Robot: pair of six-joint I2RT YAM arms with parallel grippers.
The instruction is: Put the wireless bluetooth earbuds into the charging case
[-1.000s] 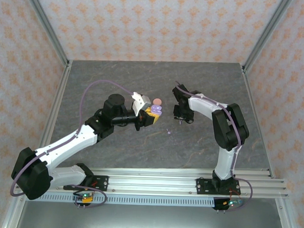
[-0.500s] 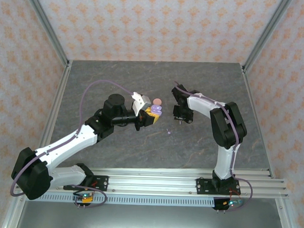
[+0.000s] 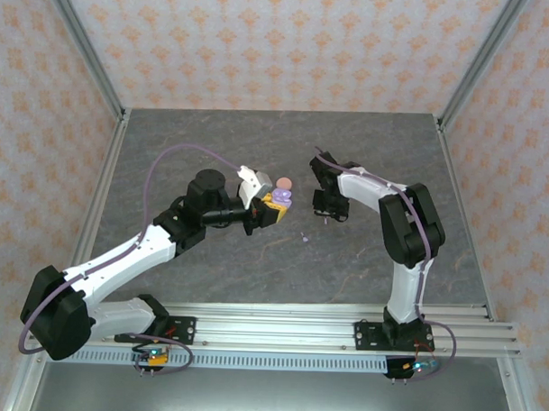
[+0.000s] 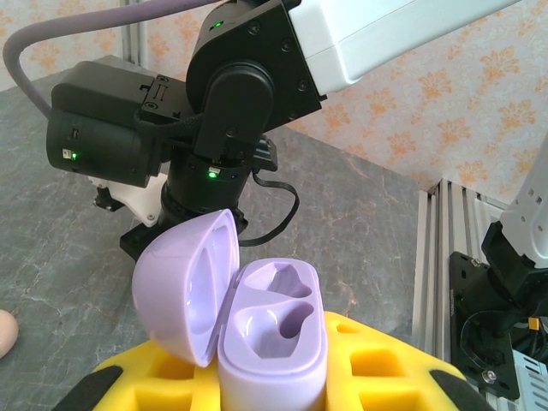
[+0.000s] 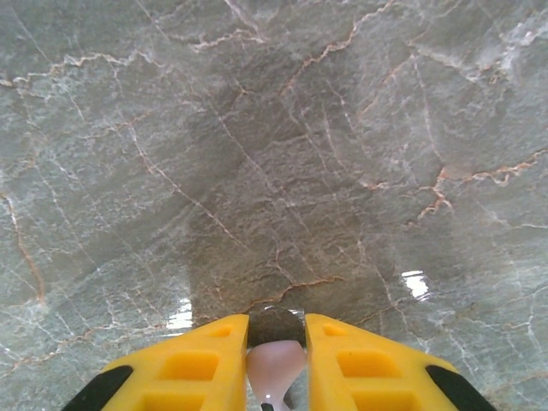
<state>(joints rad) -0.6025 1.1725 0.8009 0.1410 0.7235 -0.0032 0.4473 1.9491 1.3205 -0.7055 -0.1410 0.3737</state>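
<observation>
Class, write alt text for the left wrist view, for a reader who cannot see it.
A glossy lavender plastic charging case, lid hinged open and both earbud wells empty, sits between the yellow fingers of the left gripper. Behind it, the other arm's black and white joints stand over a grey marble-patterned table.

The scene is lit brightly and evenly. Two white glare spots and a soft shadow are seen on the table (image 5: 342,128).
</observation>
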